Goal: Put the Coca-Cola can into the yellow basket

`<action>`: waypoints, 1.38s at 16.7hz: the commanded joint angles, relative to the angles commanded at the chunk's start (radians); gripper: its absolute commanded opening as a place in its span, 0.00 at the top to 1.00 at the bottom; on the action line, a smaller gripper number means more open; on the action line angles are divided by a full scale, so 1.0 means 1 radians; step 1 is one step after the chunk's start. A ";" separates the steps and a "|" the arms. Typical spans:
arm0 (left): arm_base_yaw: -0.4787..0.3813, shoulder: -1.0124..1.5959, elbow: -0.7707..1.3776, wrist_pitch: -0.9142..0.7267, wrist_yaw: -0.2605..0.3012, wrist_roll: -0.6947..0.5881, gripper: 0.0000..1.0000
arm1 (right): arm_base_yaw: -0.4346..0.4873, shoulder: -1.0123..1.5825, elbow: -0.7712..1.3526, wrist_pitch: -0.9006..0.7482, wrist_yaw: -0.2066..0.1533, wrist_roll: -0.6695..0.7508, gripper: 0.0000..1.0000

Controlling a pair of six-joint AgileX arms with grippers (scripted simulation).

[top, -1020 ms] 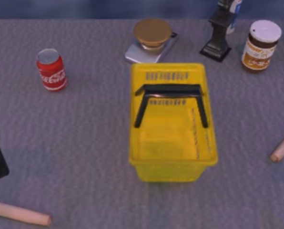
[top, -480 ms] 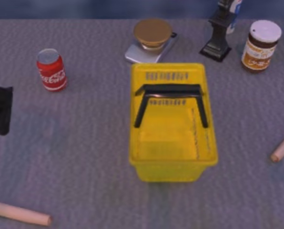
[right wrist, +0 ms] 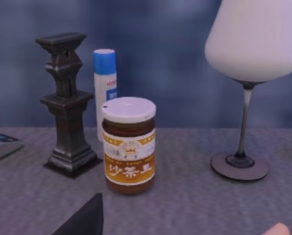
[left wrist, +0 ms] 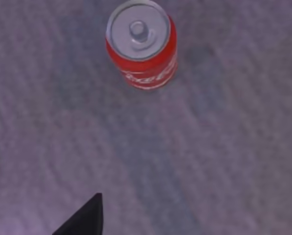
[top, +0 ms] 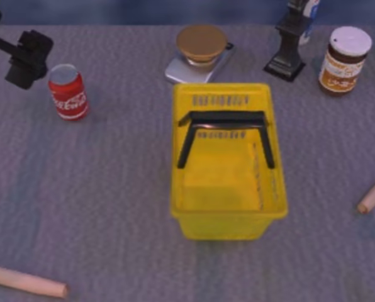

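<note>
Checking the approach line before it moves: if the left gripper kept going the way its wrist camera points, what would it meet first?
Most likely the Coca-Cola can, standing upright ahead of the left gripper with only bare table between them. Depth is hard to judge.

The Coca-Cola can point(top: 68, 92) is seen standing upright on the counter at the far left, red with white script and a silver top, well apart from the yellow basket point(top: 227, 217). The basket, rectangular with slotted walls, is placed at the counter's middle, its black handle folded across the open top.
</note>
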 joint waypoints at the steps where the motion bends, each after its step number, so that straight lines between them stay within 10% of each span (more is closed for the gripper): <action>1: -0.001 0.096 0.099 -0.055 -0.002 0.025 0.00 | 0.000 0.000 0.000 0.000 0.000 0.000 0.00; 13: -0.002 0.972 1.068 -0.503 -0.049 0.266 0.00 | 0.000 0.000 0.000 0.000 0.000 0.000 0.00; 23: 0.001 1.070 1.185 -0.545 -0.058 0.294 0.00 | 0.000 0.000 0.000 0.000 0.000 0.000 0.00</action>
